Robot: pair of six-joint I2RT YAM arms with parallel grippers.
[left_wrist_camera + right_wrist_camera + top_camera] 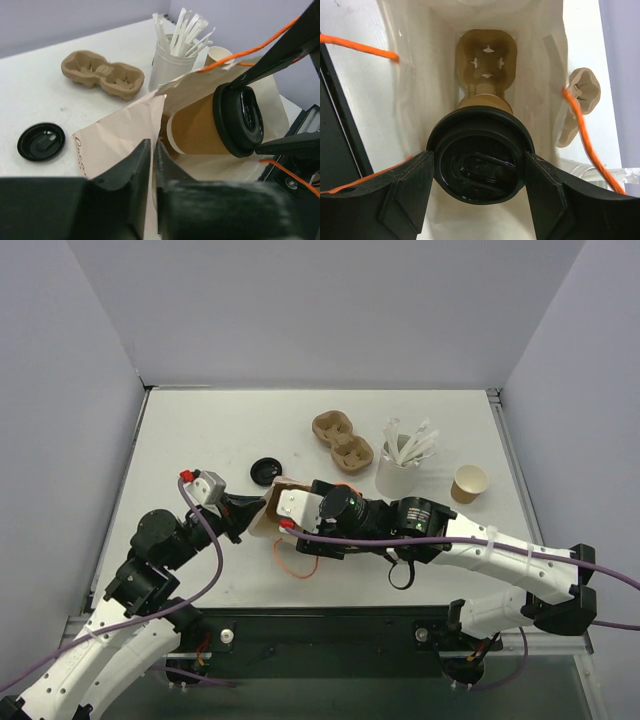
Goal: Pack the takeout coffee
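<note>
Here is the right gripper, jaws spread wide and clamped on either side of the takeout coffee, a kraft-brown paper cup closed with a round black plastic cap; the cup lies on its side, base first, in the mouth of a pale cream paper bag with orange cord handles; from the right wrist the cup's base points down the bag at a brown moulded pulp carrier sitting at the far end inside, though whether the two touch I cannot tell; over on the other side the left gripper has its black fingers drawn tight together on the near lip of the bag, pinching the paper; the bag stands on the white table, between the two arms; just behind it a loose black lid rests flat; further back a second brown moulded two-hole cup carrier sits on the table, and just beside that a taller white paper cup bristling with white sticks; to the right of that, an open kraft-brown paper cup with a white inside stands upright on its own, near the table's right edge.
</note>
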